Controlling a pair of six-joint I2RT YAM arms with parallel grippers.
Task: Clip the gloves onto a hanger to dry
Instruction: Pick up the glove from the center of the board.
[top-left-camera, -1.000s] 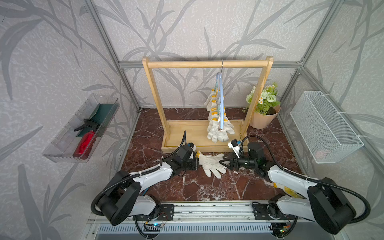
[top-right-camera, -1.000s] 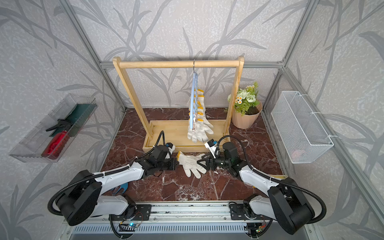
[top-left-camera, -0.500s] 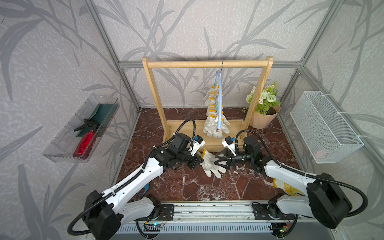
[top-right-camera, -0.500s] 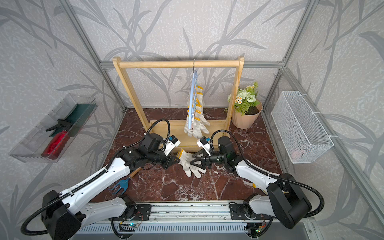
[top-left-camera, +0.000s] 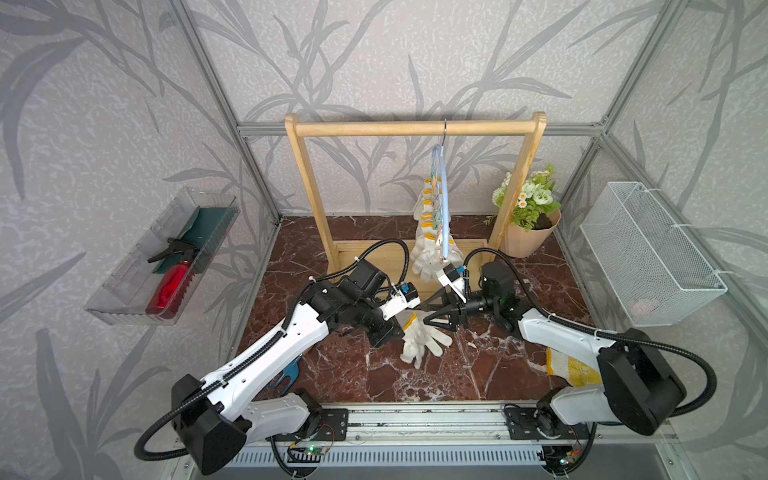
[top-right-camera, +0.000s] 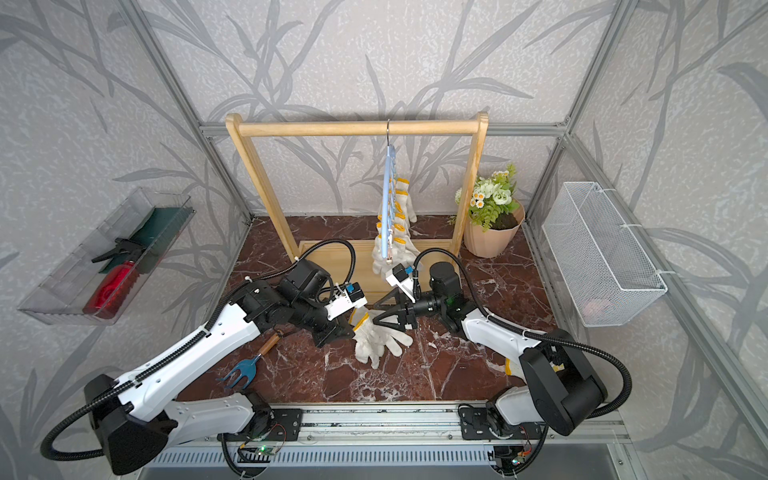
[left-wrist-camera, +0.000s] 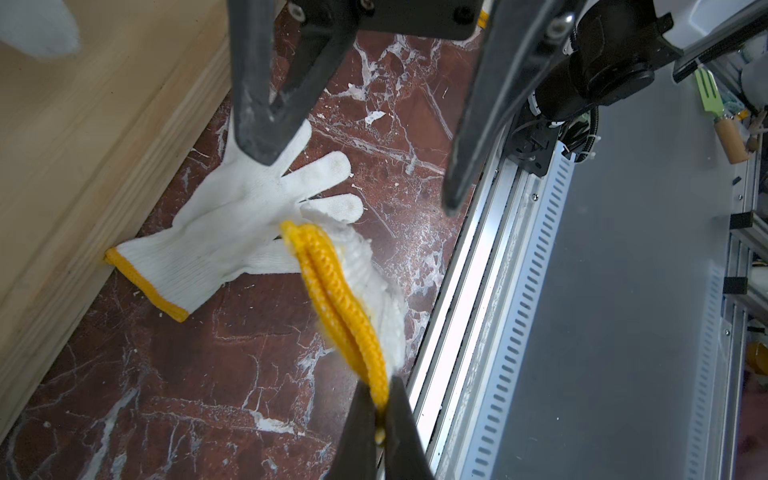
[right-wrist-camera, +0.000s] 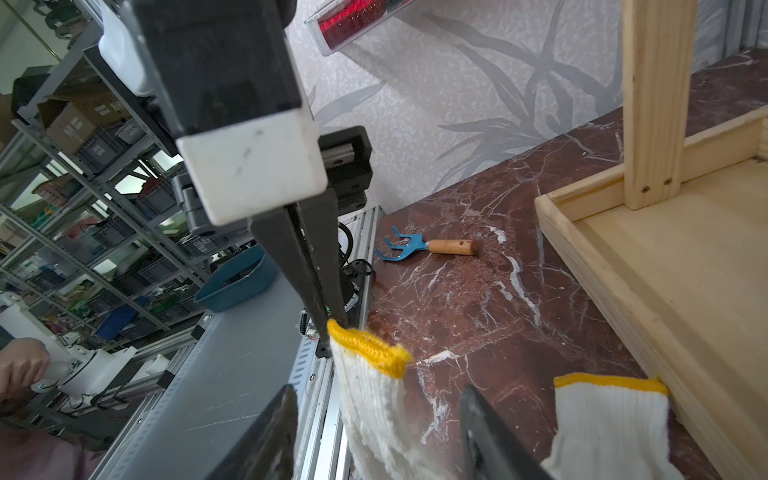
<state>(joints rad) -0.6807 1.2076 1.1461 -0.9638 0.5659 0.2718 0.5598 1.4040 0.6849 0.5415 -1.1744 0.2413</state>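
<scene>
One glove (left-wrist-camera: 345, 291), white, yellow-cuffed: cuff pinched in clenched left tool (left-wrist-camera: 380, 401), held up, presumably for handover. Right tool (right-wrist-camera: 376, 395), lower frame, gapes astride it, gripping nothing.

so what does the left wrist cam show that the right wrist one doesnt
Only left wrist: the second glove whole, spread flat on the marble. Only right wrist: the blue rake and the rack's post. Both: the left gripper shut on the held glove at its yellow cuff, the right gripper with open fingers, and the second glove's cuff against the wooden base.
</scene>
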